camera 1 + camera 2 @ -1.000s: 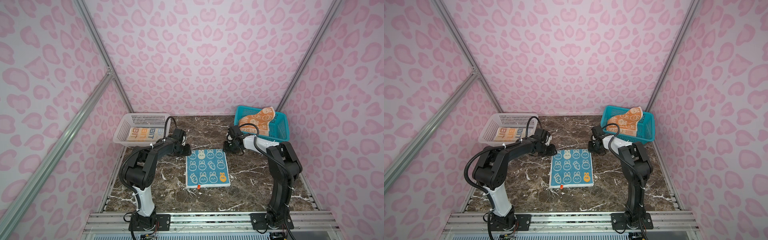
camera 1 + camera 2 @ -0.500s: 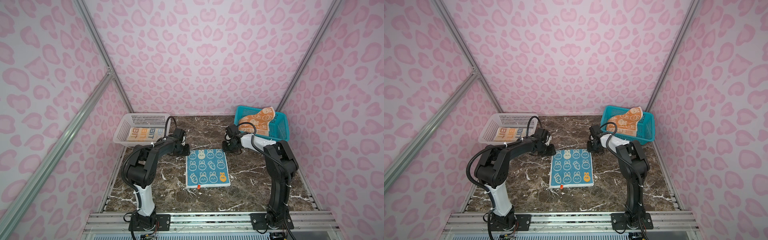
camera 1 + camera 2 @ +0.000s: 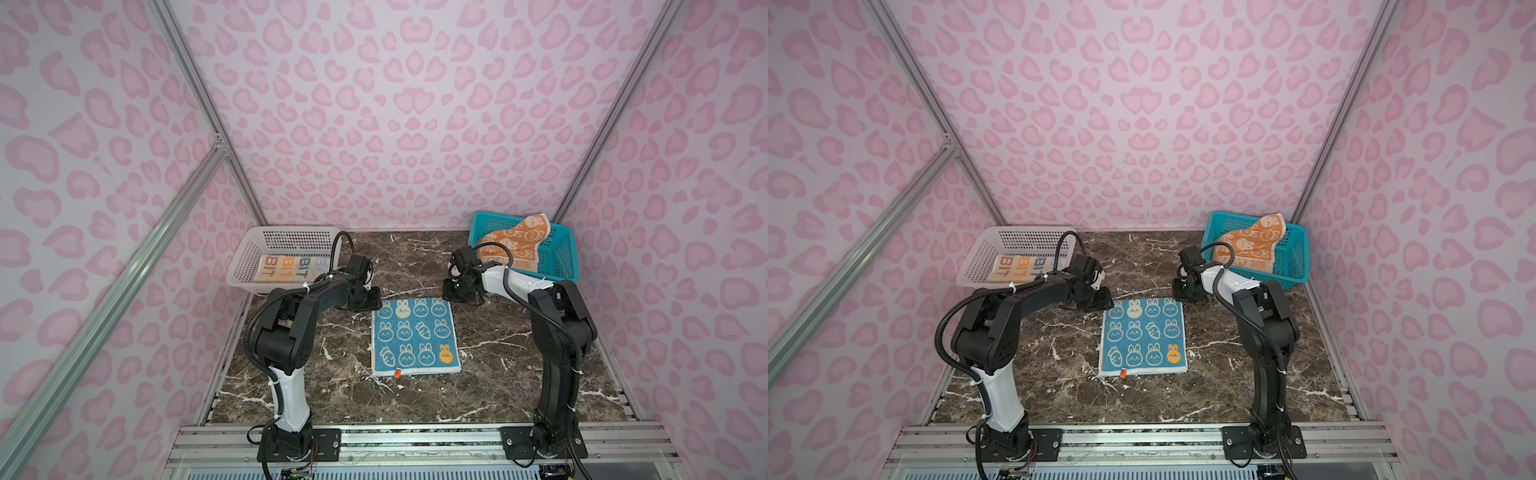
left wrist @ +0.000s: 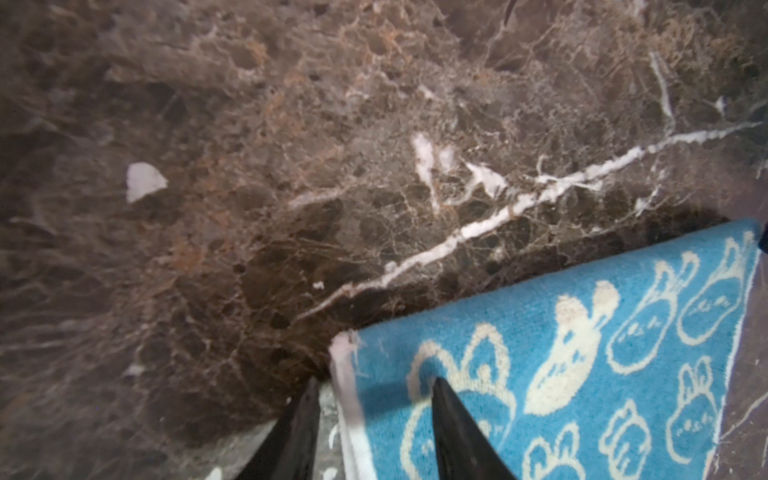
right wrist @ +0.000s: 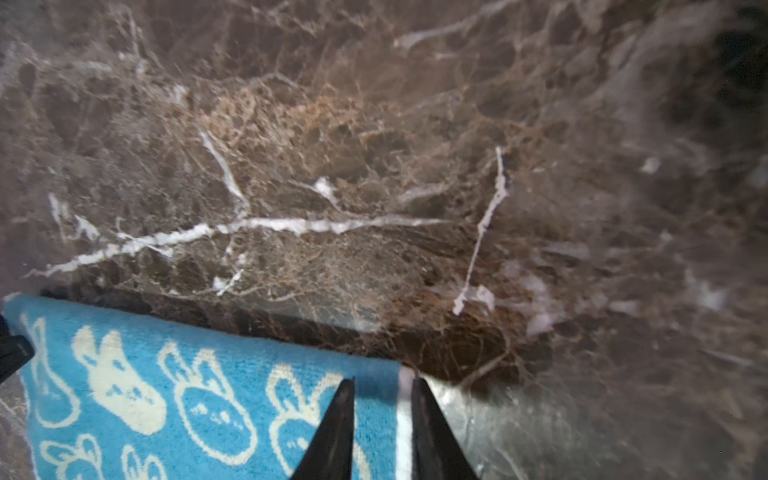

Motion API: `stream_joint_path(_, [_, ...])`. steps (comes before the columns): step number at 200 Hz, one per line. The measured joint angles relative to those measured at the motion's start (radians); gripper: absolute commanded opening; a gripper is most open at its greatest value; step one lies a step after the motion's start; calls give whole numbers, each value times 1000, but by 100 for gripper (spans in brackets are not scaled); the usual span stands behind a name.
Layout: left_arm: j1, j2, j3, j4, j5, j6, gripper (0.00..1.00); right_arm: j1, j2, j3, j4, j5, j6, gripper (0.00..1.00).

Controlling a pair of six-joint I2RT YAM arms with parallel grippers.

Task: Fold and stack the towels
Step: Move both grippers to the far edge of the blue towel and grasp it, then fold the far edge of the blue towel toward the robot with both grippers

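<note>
Straddling blue towel (image 3: 415, 336), half-open grippers (image 4: 374, 382) (image 5: 383, 381) grip nothing; white basket (image 3: 286, 241): cream towel (image 3: 291, 268); teal basket (image 3: 561, 257): orange towel (image 3: 515, 243).

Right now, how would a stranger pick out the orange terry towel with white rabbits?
On the brown marble tabletop, find the teal plastic basket in the far right corner. The orange towel lies crumpled inside; the blue towel and cream towel lie flat.

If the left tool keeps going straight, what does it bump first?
Most likely the blue towel: the left tool straddles its corner, with the marble table right beneath. How close it is, I can't tell.
</note>
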Motion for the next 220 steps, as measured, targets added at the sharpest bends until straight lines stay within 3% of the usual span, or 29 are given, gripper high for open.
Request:
stream_joint_path(45, [0, 15, 11, 14, 5, 0, 37, 0, 17, 10, -15, 0, 1, 17])
stream_joint_path(89, [0, 21, 21, 9, 5, -3, 12, 0, 10, 9, -20, -4, -2, 0])
stream_joint_path(102, [0, 21, 26, 8, 5, -3, 4, 0, -1, 8, -20, -3, -8, 0])
stream_joint_path(220, [1, -117, -6, 22, 73, 33, 3, 2, -153, -59, 9, -19, -71, 0])
